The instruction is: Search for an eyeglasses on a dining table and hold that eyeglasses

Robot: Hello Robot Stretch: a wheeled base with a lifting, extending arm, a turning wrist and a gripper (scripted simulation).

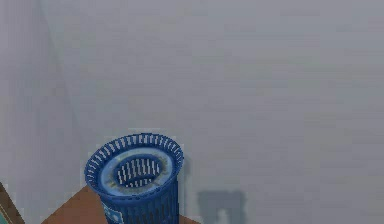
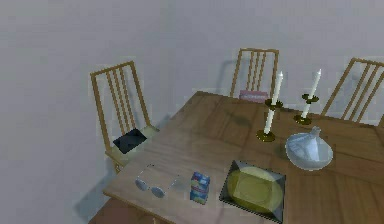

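A wooden dining table (image 2: 200,130) runs across the arm side view's lower half. Near its front left corner lies a small pale pair of eyeglasses (image 2: 152,184) with two round lenses. A small blue box (image 2: 200,187) stands just right of the eyeglasses.
The table also carries a dark tray with a yellow-green plate (image 2: 254,188), a pale domed vessel (image 2: 310,150) and two candlesticks (image 2: 268,115) (image 2: 310,100). Wooden chairs stand at its left (image 2: 120,100), back (image 2: 255,70) and right (image 2: 360,85). A blue slatted bin (image 1: 135,180) stands against a grey wall.
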